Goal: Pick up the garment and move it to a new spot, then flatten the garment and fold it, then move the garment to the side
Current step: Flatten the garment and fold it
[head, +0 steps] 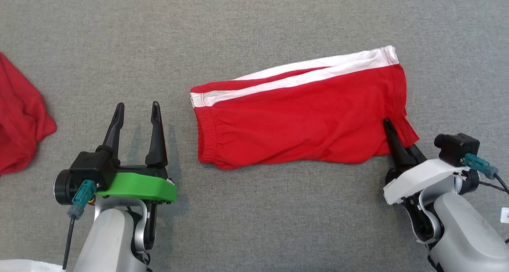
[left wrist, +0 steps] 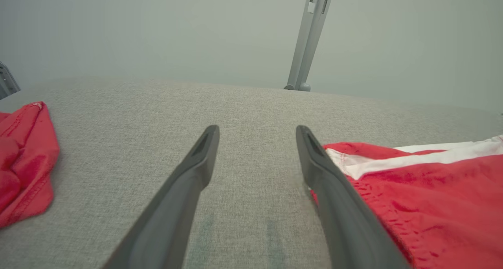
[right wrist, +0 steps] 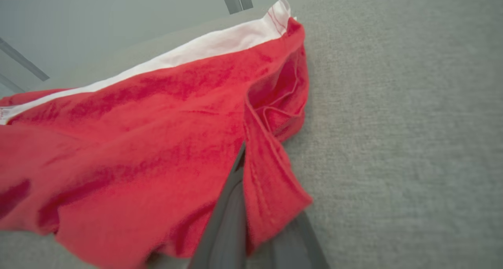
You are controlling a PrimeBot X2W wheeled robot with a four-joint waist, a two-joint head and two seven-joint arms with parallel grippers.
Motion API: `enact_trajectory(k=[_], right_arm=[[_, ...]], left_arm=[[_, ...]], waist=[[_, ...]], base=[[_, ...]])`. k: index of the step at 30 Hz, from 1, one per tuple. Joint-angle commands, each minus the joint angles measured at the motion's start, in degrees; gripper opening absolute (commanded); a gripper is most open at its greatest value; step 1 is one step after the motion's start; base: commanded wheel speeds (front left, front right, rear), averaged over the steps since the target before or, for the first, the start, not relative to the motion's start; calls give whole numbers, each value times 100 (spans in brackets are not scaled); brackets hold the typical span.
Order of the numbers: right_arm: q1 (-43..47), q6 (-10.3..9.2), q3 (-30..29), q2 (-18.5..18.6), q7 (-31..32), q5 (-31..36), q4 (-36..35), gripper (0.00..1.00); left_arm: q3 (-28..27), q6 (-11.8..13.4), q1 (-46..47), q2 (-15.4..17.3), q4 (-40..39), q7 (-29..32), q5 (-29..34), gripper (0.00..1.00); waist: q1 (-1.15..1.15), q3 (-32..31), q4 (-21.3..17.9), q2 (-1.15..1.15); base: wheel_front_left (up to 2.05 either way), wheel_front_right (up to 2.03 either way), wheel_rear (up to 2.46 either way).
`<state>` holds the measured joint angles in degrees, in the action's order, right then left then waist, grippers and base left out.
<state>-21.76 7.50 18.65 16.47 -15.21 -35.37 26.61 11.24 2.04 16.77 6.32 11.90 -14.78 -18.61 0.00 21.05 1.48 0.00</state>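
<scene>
Garment (head: pixel 302 117) lies flat on the desk (head: pixel 254 25); right tool (head: pixel 397 136) pinches its hem corner nearest the desk's near edge, left tool (head: pixel 137 105) gapes empty beside the waistband.

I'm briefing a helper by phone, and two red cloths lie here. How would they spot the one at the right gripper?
On the grey tabletop, look right of centre, where the right gripper pinches a hem. Those are the red shorts, lying flat; unlike the crumpled plain red cloth at the left edge, they carry white stripes along the far side.
</scene>
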Motion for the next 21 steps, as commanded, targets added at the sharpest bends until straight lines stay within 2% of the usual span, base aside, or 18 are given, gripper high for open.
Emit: enact_trajectory(k=[1,7,12,16,21], right_arm=[[141,-2,-125,-29,-5,37,-63,0],[649,-2,-675,-311,-5,231,-326,0],[481,-1,-667,-419,-5,517,-615,0],[270,-1,-321,-514,-5,767,-1144,0],[-104,-1,619,-668,202,935,-1565,0]], left_arm=[[-9,7,-63,47,-6,-37,-4,100],[33,28,-99,113,-54,42,0,100],[67,40,-122,134,-91,94,-21,100],[86,48,-160,139,-113,97,-54,100],[118,45,-200,79,-76,74,-118,100]], waist=[[0,-117,-147,0],[0,-185,-260,0],[0,-245,-275,0],[0,-313,-240,0],[0,-397,-98,0]], base=[[0,0,0],[0,0,0],[0,0,0],[0,0,0],[0,0,0]])
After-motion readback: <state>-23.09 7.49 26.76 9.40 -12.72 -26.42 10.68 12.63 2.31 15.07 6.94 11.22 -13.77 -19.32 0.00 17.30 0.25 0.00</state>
